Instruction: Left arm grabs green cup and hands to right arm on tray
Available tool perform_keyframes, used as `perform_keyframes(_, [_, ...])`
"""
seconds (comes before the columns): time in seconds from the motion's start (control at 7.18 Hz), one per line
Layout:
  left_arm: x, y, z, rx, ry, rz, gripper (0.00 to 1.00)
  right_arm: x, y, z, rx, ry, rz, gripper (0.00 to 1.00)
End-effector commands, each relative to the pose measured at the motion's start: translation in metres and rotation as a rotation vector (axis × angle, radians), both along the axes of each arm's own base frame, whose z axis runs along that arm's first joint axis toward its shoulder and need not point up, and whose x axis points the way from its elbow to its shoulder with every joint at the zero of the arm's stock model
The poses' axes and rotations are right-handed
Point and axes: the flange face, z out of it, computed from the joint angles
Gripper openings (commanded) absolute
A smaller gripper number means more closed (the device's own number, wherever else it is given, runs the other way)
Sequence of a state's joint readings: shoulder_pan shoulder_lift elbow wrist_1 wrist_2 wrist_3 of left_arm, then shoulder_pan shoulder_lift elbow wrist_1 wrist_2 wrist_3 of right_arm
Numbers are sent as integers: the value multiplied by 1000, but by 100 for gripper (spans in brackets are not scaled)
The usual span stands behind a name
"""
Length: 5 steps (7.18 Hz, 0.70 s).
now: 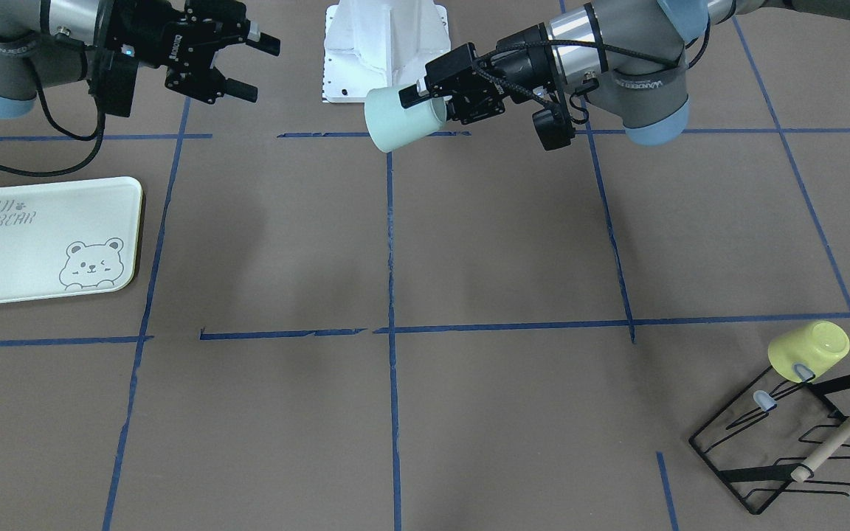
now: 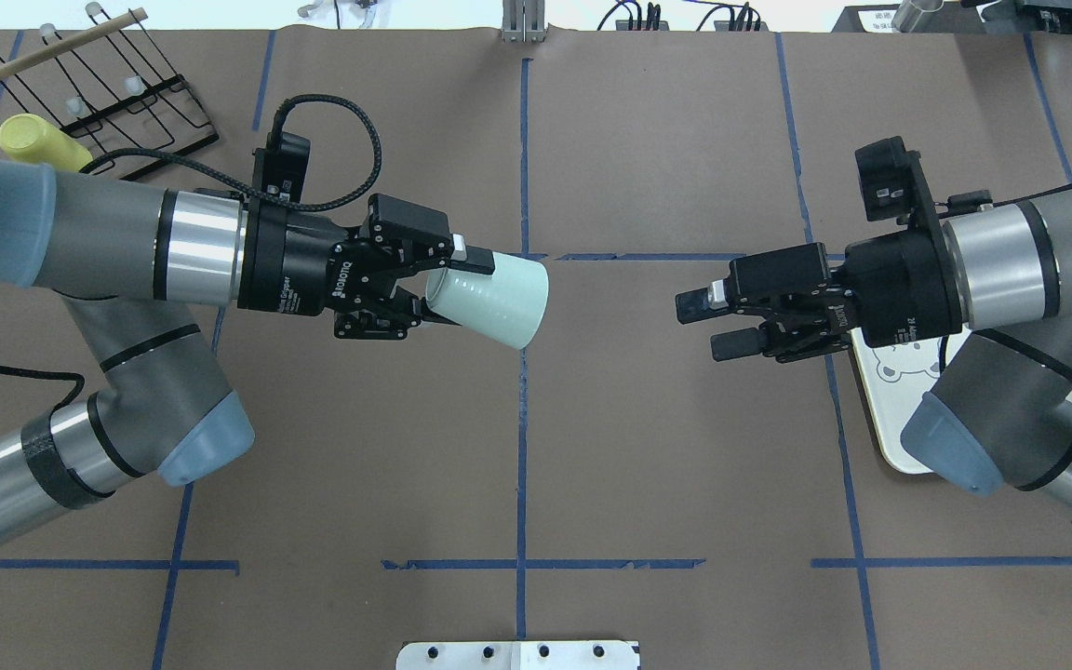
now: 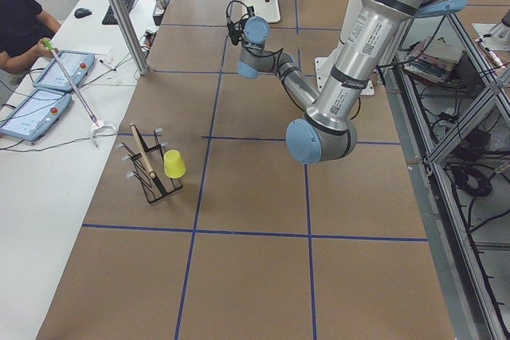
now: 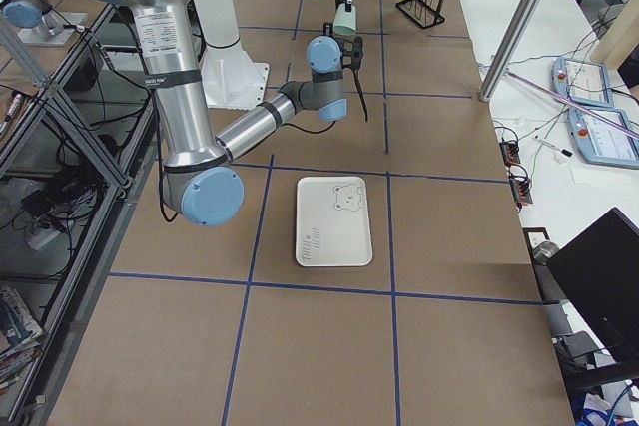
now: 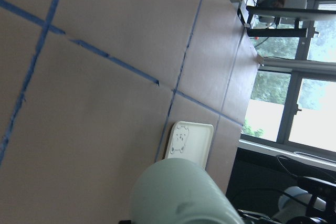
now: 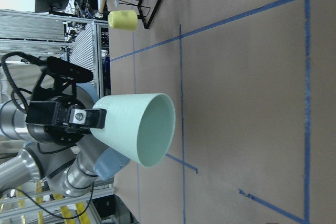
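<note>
My left gripper [image 2: 457, 288] is shut on the base end of the pale mint-green cup [image 2: 491, 298] and holds it on its side above the table's middle, mouth toward the right arm. The cup also shows in the front view [image 1: 399, 122] and the right wrist view [image 6: 142, 127]. My right gripper [image 2: 705, 326] is open and empty, level with the cup, with a clear gap between them. The cream tray [image 1: 26, 243] with the bear drawing lies flat on the table below the right arm and holds nothing; in the overhead view [image 2: 880, 409] the arm partly hides it.
A yellow cup [image 1: 809, 350] hangs upside down on a black wire rack [image 1: 779, 442] at the table's far corner on the left arm's side. A wooden stick lies across the rack. The white robot base [image 1: 384, 48] stands behind the grippers. Blue tape lines mark the brown table.
</note>
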<state>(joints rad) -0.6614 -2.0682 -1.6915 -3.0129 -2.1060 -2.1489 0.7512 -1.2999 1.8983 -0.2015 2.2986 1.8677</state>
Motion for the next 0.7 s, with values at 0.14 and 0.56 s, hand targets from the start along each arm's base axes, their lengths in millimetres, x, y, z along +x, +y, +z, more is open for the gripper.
perform_keyframes(0.14, [6, 56, 17, -16, 299, 47, 7, -36, 48, -27, -121, -345, -2, 99])
perform_keyframes(0.56, [10, 73, 12, -5, 331, 78, 7, -33, 38, -40, -141, -393, 67, 98])
